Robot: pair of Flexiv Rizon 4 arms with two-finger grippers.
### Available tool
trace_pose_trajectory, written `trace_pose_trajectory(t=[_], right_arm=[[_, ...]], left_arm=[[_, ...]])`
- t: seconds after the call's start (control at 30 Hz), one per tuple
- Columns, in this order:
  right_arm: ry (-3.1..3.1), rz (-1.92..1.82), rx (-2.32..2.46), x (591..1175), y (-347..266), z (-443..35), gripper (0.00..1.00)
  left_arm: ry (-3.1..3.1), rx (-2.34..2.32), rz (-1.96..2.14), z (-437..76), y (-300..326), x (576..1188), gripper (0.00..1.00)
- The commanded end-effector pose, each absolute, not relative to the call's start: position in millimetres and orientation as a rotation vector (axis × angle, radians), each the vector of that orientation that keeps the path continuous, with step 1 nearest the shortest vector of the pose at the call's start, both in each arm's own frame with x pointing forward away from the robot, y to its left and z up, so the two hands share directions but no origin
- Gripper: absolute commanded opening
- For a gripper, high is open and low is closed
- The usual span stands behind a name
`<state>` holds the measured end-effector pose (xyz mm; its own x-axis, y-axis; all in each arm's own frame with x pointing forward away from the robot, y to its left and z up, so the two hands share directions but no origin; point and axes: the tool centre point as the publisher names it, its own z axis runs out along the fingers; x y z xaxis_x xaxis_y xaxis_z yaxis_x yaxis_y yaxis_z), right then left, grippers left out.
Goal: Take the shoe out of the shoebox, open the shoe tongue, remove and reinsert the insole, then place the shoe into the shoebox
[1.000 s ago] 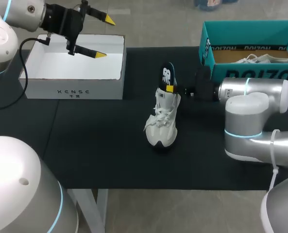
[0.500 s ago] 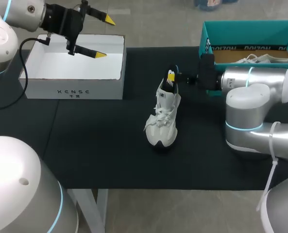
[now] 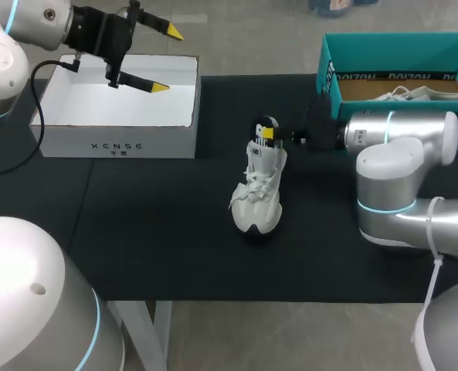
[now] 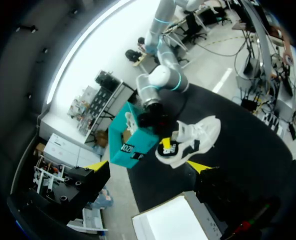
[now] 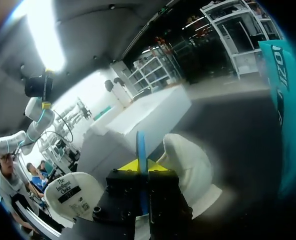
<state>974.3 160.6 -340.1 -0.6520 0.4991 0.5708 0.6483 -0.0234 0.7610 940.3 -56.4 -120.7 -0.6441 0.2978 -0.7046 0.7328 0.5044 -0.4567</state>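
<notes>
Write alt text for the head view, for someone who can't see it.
My right gripper pinches the dark insole upright at the heel opening of a white shoe on the black table. The left gripper hangs open over a white shoebox.

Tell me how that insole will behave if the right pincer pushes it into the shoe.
Probably floppy: the insole shows only a thin edge between the right pincer's tips. Likely light too, so it may buckle against the shoe rather than slide.

Soft, even light on the dark table (image 3: 151,232); harsh white glare in both wrist views.
</notes>
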Motion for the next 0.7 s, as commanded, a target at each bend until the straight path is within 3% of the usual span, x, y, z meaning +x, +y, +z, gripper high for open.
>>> trace_pose_trajectory(t=[0.03, 0.2, 0.27, 0.6, 0.63, 0.7], right_arm=[[-2.096, -1.738, -1.254, 962.9, 165.5, -347.8, 0.00], [-2.101, -1.681, -1.263, 952.9, 169.0, -354.9, 0.00], [-2.102, -1.685, -1.278, 955.5, 166.3, -353.6, 0.41], [-2.160, -1.727, -1.271, 980.0, 155.9, -333.1, 0.35], [-2.165, -1.723, -1.273, 980.7, 155.3, -333.6, 0.33], [-2.168, -1.720, -1.277, 980.9, 154.8, -334.3, 0.19]], left_arm=[[2.198, 0.841, -1.032, -121.0, -56.7, 940.1, 1.00], [2.198, 0.841, -1.032, -121.0, -56.7, 940.1, 1.00], [2.198, 0.841, -1.032, -121.0, -56.7, 940.1, 1.00], [2.198, 0.841, -1.032, -121.0, -56.7, 940.1, 1.00], [2.198, 0.841, -1.032, -121.0, -56.7, 940.1, 1.00], [2.198, 0.841, -1.032, -121.0, -56.7, 940.1, 1.00]])
